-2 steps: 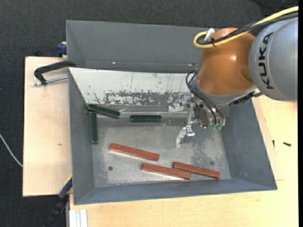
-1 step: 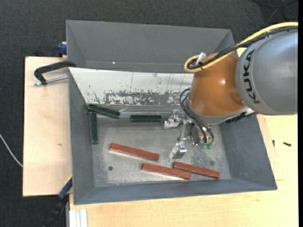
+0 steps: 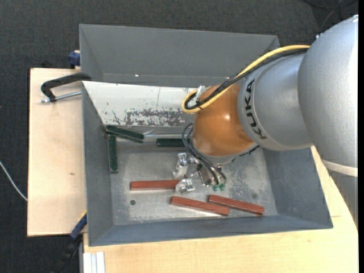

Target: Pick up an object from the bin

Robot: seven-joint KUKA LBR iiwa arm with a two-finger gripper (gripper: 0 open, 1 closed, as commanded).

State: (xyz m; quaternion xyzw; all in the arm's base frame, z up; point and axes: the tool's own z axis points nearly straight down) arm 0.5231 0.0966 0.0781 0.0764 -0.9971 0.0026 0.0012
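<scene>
My gripper (image 3: 183,173) hangs low over the bin's floor near its middle, below the arm's orange cover. Its two metal fingertips stand apart, so it is open, and I see nothing between them. A red-brown flat stick (image 3: 152,185) lies on the floor to the left, its right end touching or nearly touching the nearer fingertip (image 3: 185,185). Two more red-brown sticks lie just in front of the gripper, one (image 3: 199,205) below it and one (image 3: 236,205) to the lower right. A small green piece (image 3: 219,181) shows at the gripper's right side.
Dark green sticks lie at the back left: one slanted (image 3: 125,133), one upright along the left wall (image 3: 113,152), and one short piece (image 3: 170,143) beside the arm. The arm and its cover hide the bin's right middle.
</scene>
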